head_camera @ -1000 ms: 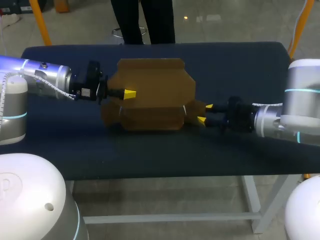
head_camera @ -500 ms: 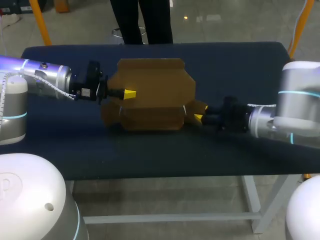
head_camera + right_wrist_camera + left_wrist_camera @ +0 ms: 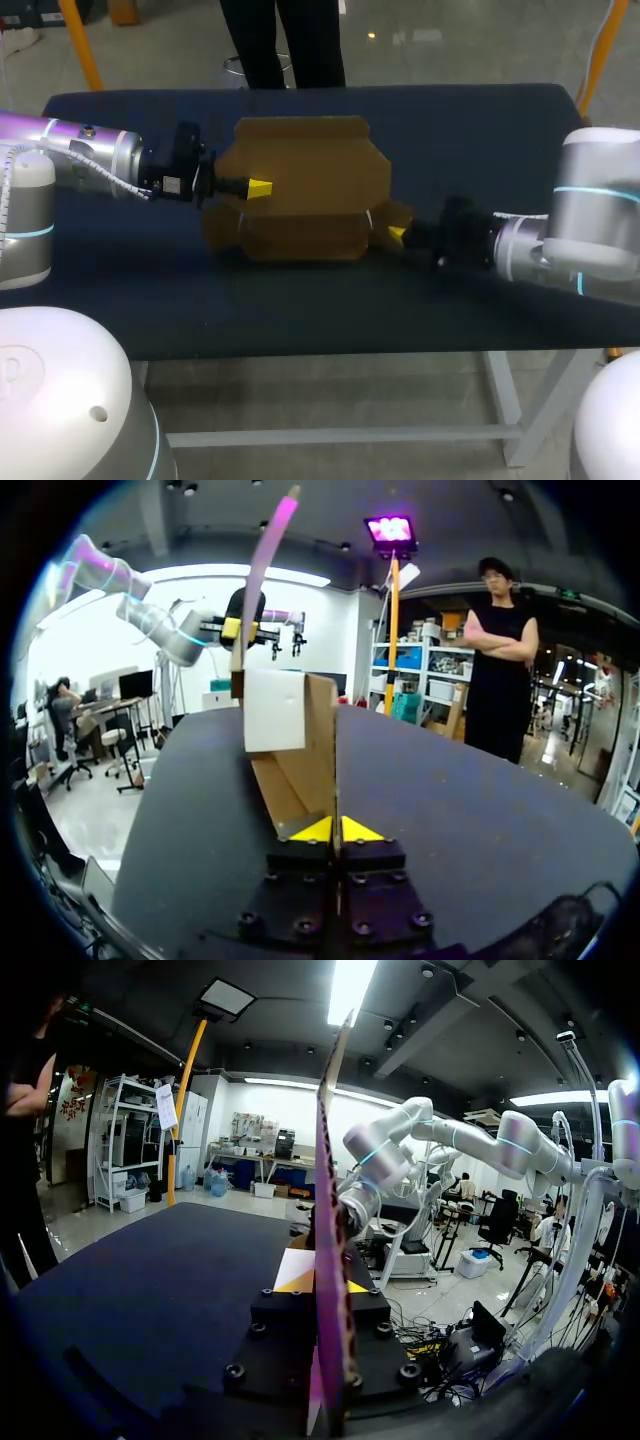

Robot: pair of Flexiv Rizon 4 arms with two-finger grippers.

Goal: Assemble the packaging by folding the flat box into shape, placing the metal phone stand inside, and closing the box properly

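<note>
The left gripper [image 3: 327, 1283] pinches an upright panel [image 3: 330, 1150] of the cardboard box [image 3: 300, 190]. Its fingers are nearly together with the sheet edge-on between them, apparently to brace that wall. The right gripper [image 3: 336, 830] is closed almost fully on a side flap [image 3: 295, 775] just ahead of its tips, likely to fold it inward. The box sits between both claws on the table [image 3: 300, 320]. No phone stand is visible.

Head camera: high and behind, looking down on the table [image 3: 300, 310]. Wrist cameras: close, facing each other across the cardboard box [image 3: 300, 190], which all three share.
</note>
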